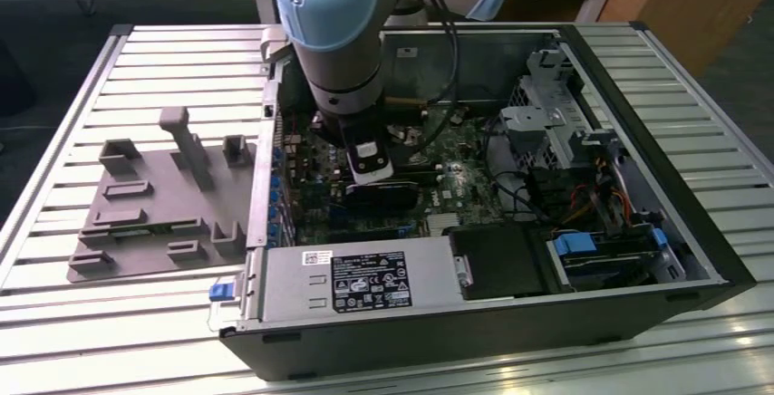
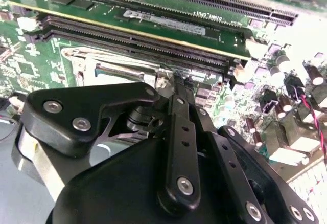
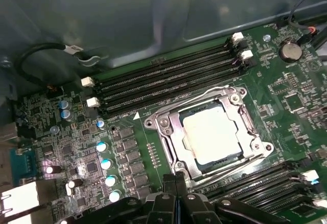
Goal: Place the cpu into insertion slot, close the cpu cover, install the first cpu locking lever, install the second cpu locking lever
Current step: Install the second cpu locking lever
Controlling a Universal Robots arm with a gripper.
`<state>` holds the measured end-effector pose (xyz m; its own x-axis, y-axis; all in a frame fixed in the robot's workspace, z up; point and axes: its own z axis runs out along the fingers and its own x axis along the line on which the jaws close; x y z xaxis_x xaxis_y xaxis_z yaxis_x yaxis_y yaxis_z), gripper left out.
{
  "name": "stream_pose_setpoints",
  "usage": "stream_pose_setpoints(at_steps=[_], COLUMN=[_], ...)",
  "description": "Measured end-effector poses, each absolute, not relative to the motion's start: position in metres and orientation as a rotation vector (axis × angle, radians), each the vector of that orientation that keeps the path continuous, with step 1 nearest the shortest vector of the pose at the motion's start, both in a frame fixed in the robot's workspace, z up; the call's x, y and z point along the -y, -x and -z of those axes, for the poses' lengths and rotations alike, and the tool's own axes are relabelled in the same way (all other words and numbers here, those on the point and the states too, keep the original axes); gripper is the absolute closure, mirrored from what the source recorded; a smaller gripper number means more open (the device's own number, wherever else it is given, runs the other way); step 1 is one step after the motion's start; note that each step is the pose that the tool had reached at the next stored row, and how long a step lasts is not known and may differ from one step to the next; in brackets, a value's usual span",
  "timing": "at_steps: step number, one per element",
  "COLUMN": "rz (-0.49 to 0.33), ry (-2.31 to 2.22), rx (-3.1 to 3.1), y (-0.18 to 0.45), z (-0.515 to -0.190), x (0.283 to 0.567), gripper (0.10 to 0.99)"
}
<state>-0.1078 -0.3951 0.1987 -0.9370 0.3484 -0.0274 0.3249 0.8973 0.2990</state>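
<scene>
Cpu [image 3: 212, 132] under cpu cover [image 3: 168, 132]; memory slots [image 3: 163, 83] alongside.

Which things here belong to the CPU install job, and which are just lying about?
Job:
- cpu, seated in the insertion slot
- cpu cover, down around the chip
- gripper, beside the socket

Lying about:
- memory slots
- grey fixture plate
- power supply
- coin battery

The cpu [image 3: 212, 132], just beyond the gripper [image 3: 176, 179], has a matt, pale silver metal top. The cpu cover [image 3: 168, 132] framing it is bright, shiny metal. The motherboard [image 3: 127, 147] is glossy green. Beside the claw's tips, memory slots [image 3: 163, 83] are dull black plastic. The gripper's fingers [image 2: 181, 127] look smooth matt black, with shiny metal screws.
</scene>
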Motion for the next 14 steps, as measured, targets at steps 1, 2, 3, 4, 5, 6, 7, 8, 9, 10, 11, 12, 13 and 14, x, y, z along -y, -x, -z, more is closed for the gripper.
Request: stream_pose_setpoints(at_steps=[1,2,3,4,5,6,7,8,9,10,11,12,13,14], rz=[-0.449,-0.448,-0.448,-0.447,-0.446,-0.439,-0.42,-0.395,-0.378,-0.372,-0.371,-0.37,-0.37,-0.369], ry=[-0.53,-0.53,-0.53,-0.53,-0.53,-0.529,-0.528,-0.526,-0.525,-0.525,-0.525,-0.525,-0.525,-0.525], rx=[-2.982,-2.981,-2.981,-2.981,-2.981,-2.981,-2.982,-2.983,-2.983,-2.983,-2.983,-2.983,-2.983,-2.983], y=[0.108,0.108,0.108,0.108,0.108,0.108,0.108,0.108,0.108,0.108,0.108,0.107,0.107,0.107], z=[-0.201,-0.203,-0.205,-0.207,-0.209,-0.21,-0.211,-0.211,-0.212,-0.212,-0.213,-0.213,-0.213,-0.213], x=[0.395,0.395,0.395,0.395,0.395,0.395,0.395,0.394,0.394,0.394,0.394,0.393,0.393,0.393], gripper=[0.984,0.984,0.984,0.984,0.984,0.984,0.984,0.984,0.984,0.984,0.984,0.984,0.984,0.984])
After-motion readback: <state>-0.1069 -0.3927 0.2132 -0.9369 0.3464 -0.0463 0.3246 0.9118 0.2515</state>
